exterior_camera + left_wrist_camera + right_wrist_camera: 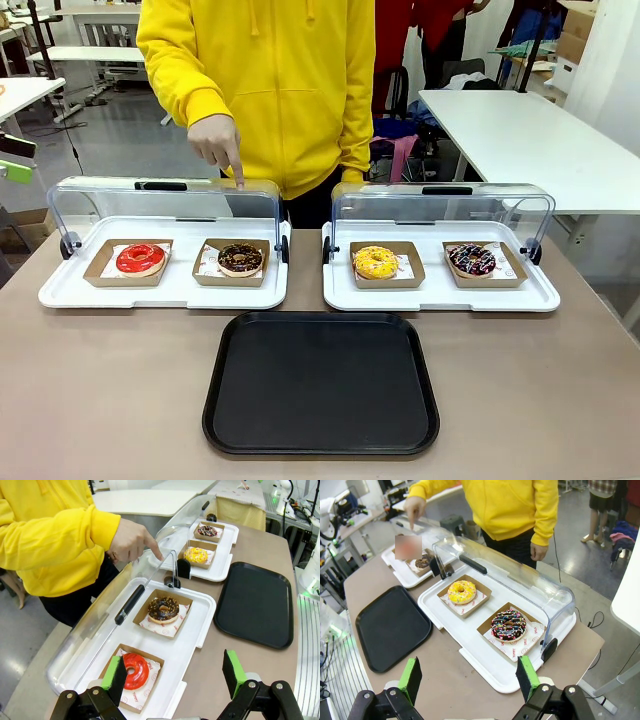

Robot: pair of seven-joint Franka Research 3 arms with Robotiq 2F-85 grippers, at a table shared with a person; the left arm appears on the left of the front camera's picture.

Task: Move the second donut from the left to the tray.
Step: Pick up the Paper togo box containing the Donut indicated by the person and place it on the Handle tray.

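Second donut from the left [240, 259], chocolate-glazed with light sprinkles: sitting in a small cardboard tray [205, 276] on the left white tray [60, 292], clear lid [160, 196] swung open behind. Person's hand [215, 140] pointing down over that lid. Black tray [320, 385] lying on the tabletop [100, 400] just in front. Left tool [173, 675] and right tool [470, 676] hovering, fingers spread apart.

Front looks across; both wrists overlook tray [320, 385].
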